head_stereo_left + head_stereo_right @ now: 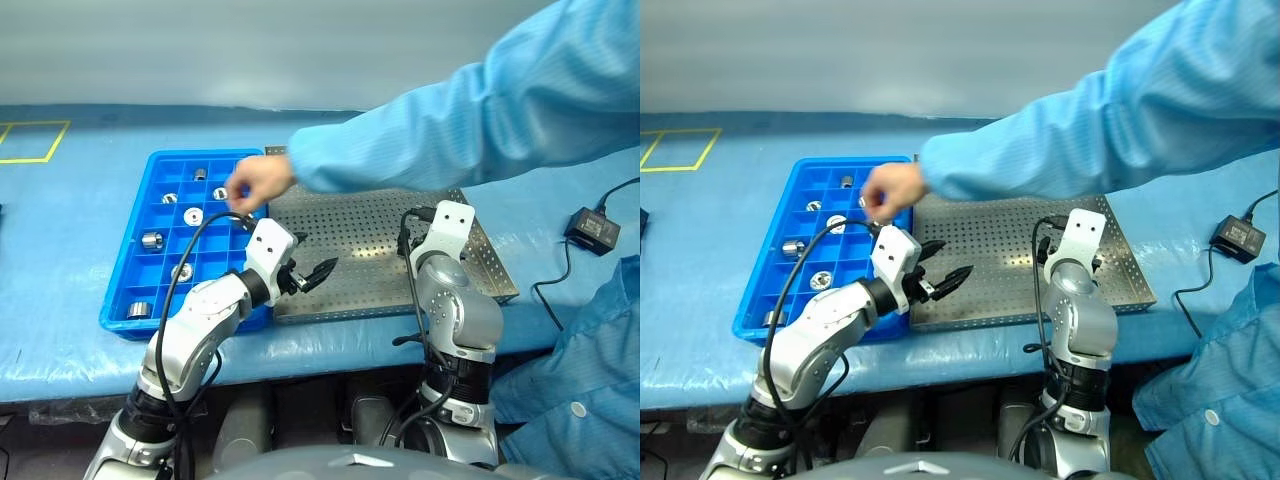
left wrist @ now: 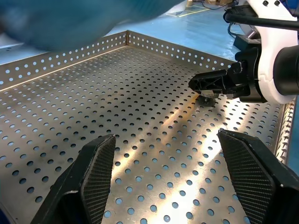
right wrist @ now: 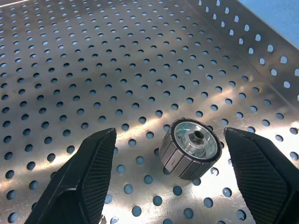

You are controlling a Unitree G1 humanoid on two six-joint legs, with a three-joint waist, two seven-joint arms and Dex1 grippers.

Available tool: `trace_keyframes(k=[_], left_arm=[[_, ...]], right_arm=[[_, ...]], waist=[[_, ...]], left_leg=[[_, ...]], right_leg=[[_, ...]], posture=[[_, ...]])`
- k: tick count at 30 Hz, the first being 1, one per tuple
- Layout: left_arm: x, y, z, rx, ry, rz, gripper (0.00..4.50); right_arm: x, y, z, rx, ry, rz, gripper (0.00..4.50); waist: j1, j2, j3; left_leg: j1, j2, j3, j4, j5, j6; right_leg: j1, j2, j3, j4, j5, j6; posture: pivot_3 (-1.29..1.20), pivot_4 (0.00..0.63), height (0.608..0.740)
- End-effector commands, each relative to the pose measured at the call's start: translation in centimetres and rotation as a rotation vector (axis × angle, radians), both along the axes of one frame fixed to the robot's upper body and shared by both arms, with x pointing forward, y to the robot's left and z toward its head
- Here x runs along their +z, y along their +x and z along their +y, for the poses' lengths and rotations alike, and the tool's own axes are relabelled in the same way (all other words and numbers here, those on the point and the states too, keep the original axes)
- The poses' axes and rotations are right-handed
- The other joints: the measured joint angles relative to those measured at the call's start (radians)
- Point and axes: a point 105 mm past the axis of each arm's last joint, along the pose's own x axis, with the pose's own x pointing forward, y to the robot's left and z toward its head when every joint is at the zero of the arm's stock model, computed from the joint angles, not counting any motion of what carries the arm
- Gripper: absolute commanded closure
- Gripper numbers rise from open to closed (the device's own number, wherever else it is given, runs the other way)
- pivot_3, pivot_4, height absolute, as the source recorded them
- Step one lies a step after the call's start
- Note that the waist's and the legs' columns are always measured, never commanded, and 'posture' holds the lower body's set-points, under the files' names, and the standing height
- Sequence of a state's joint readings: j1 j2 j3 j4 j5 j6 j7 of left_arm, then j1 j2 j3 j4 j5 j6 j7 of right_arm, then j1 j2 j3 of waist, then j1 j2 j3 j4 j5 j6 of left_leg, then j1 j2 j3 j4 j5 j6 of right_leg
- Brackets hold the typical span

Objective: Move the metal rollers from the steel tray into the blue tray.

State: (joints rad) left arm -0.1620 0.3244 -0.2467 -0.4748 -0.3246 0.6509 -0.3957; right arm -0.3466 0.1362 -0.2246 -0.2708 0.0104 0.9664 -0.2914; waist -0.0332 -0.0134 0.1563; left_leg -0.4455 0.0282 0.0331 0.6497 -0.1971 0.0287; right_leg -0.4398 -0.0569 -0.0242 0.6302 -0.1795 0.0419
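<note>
Right, the biggest thing in front of me is the table (image 1: 60, 250) under its blue cover, and a person's blue sleeve (image 1: 470, 130) reaches across it from the right. The person's hand (image 1: 258, 182) hangs over the far-right part of the blue tray.

Next in size is the steel tray (image 1: 380, 230), lying flat in the middle of the table, its perforated floor mostly bare. The blue tray (image 1: 150, 210) sits just beside it on my left, the two rims touching or nearly so. I count several metal rollers (image 1: 193, 215) scattered through its square compartments, some standing on end and some on their sides.

My left arm comes in over the near corner where the two trays meet. The left gripper (image 2: 163, 182) points across the steel tray floor with its jaws spread wide and nothing between them. My right arm stands over the right half of the steel tray, and its right gripper (image 3: 170, 179) is angled down at the floor, jaws likewise released and apart.

Between those right fingers, in the right wrist view, lies one roller (image 3: 190, 147) still on the steel tray, standing on end with the bored end facing up. It sits closer to one finger than the other, but I see a gap on both sides. It lies away from the tray's raised rim.

A small black power adapter (image 1: 592, 230) with its cable rests on the table well to the right.
</note>
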Motion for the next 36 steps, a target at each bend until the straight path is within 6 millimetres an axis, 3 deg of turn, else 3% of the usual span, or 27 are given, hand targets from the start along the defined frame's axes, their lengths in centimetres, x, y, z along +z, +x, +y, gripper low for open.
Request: trace_keyframes(k=[1,13,16,24,28,33,36], left_arm=[[1.2,-0.5,-0.5,-0.019,-0.013,-0.047,0.68],[0.5,-0.7,-0.3,-0.004,0.006,-0.020,0.68],[0.4,-0.8,-0.4,-0.006,0.006,-0.017,0.68],[0.2,-0.9,-0.5,-0.012,0.015,-0.012,0.68],[0.2,-0.9,-0.5,-0.015,0.021,-0.010,0.68],[0.1,-1.0,-0.4,-0.014,0.025,-0.008,0.68],[-0.1,-1.0,-0.4,-0.010,0.033,-0.003,0.68]], right_arm=[[0.4,0.5,0.2,-0.026,0.004,-0.037,0.61],[-3.1,0.7,-0.5,-0.122,0.070,0.004,0.61],[-2.9,0.9,-0.5,-0.119,0.061,-0.017,1.51],[-2.2,1.3,-0.3,-0.118,0.056,-0.066,1.51],[-2.0,1.3,-0.2,-0.118,0.049,-0.086,2.36],[-1.8,1.7,-0.1,-0.129,0.037,-0.111,2.36],[-1.8,1.8,0.0,-0.125,0.021,-0.124,2.96]], waist=[[0.000,0.000,0.000],[0.006,0.001,0.000],[0.006,0.001,0.000],[0.007,0.001,0.000],[0.006,0.001,0.000],[0.007,0.001,0.000],[0.007,0.001,0.000]], left_leg=[[0.000,0.000,0.000,0.000,0.000,0.000],[0.000,0.000,0.000,0.000,0.000,0.000],[0.001,0.000,0.000,0.000,0.000,0.000],[0.001,0.000,0.000,0.000,0.000,0.001],[0.001,0.000,0.000,0.000,0.000,0.001],[0.001,0.000,0.000,0.000,0.000,0.001],[0.001,0.000,0.001,0.000,0.000,0.001]], right_leg=[[0.000,0.000,0.000,0.000,0.000,0.000],[0.000,0.000,0.001,0.000,0.000,0.000],[0.001,0.000,0.001,0.000,0.000,0.000],[0.001,0.001,0.002,0.000,0.000,0.000],[0.001,0.001,0.002,0.000,0.000,0.000],[0.000,0.001,0.002,0.000,0.000,0.000],[0.000,0.001,0.003,0.000,0.000,0.000]], posture=[[0.00,0.150,0.740],[0.02,0.150,0.740],[0.02,0.150,0.740],[0.02,0.150,0.740],[0.02,0.150,0.740],[0.02,0.150,0.740],[0.02,0.150,0.740]])
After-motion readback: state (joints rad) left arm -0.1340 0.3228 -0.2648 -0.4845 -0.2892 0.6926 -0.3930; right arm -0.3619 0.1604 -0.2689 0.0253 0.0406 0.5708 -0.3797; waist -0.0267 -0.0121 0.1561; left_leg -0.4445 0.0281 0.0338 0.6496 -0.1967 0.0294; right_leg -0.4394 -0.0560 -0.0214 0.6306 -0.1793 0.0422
